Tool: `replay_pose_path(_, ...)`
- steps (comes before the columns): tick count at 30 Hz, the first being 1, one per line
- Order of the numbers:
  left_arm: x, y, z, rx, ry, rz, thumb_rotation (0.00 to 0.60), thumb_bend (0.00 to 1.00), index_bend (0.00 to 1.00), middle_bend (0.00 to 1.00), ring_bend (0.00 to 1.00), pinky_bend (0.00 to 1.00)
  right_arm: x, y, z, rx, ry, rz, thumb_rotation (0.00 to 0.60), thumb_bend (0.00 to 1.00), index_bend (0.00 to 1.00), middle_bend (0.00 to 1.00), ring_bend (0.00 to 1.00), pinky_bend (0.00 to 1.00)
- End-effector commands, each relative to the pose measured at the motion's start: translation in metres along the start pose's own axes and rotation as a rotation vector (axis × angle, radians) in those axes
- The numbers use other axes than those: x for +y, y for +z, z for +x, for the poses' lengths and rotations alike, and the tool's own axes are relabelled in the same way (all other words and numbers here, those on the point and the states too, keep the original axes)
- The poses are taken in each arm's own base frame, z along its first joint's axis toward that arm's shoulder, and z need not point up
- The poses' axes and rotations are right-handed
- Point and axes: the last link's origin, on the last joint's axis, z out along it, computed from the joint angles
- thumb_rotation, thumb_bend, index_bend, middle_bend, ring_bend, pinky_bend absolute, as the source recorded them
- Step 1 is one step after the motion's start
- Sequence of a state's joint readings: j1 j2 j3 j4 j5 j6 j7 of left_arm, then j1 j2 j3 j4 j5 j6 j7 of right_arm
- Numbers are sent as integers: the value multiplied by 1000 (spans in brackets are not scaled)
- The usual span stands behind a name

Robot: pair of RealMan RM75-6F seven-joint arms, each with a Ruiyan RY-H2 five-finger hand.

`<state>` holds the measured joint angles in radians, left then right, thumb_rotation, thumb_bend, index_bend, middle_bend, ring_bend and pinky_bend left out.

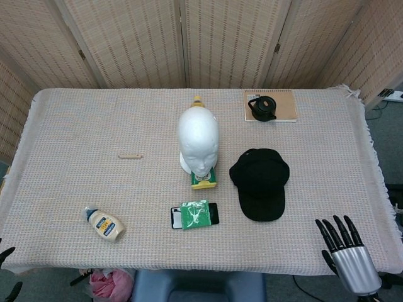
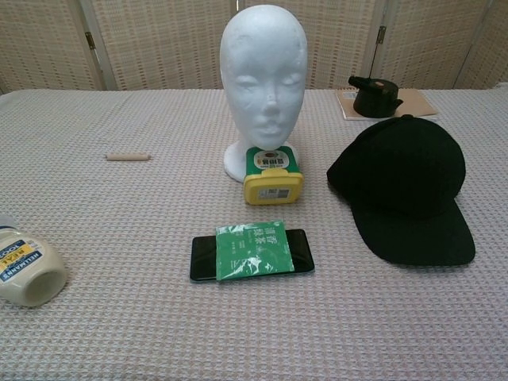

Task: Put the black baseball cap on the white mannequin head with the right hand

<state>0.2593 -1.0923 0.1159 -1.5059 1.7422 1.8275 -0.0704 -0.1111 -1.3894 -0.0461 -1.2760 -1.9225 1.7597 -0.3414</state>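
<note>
The right hand (image 1: 348, 261) hovers at the table's near edge (image 1: 252, 272), fingers (image 1: 332, 231) spread and holding nothing. Beyond the fingertips, across bare cloth, the black baseball cap (image 1: 259, 183) lies flat, brim toward them, with the white mannequin head (image 1: 198, 141) upright further left. Only the left hand's fingertips (image 1: 6, 253) show; their state is unclear.

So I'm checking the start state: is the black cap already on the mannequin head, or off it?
Off. The black cap lies flat on the table, brim toward the camera, beside the bare mannequin head.
</note>
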Motion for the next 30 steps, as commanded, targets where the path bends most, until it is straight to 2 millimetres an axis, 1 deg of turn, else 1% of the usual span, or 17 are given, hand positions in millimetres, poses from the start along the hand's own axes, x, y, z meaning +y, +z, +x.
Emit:
replay_pose_path(1,-8,3,9,19,-38,19,600,317,175,63,42,136,-18,12,-17,114,-45,70,600,212,156,266,153,165)
replay_pose_path(3,-7,3,10,22,-40,-1,600,317,174,63,42,136,-22,16,-24,134,-57,92,600,212,185,289,174,180)
replay_pose_path(7,1,-1,14,60,-69,-110,600,317,172,63,42,136,-31,26,-44,142,-98,135,600,210,197,300,187,193)
replay_pose_path(12,10,-18,21,113,-126,-261,600,307,163,63,42,136,-43,47,-66,161,-161,175,600,210,240,335,225,225)
replay_pose_path(17,11,-31,21,121,-128,-298,600,305,161,63,42,136,-53,64,-85,134,-207,202,600,210,249,344,237,236)
replay_pose_path(22,11,-34,23,119,-144,-305,600,305,165,63,42,136,-63,76,-89,156,-236,228,600,210,250,344,247,242)
replay_pose_path(26,12,-37,24,114,-155,-323,600,306,194,67,42,136,-69,85,-87,216,-343,268,600,209,264,352,261,257)
replay_pose_path(30,11,-41,27,120,-162,-322,600,305,202,71,42,136,-76,90,-88,218,-376,296,600,210,266,354,263,260)
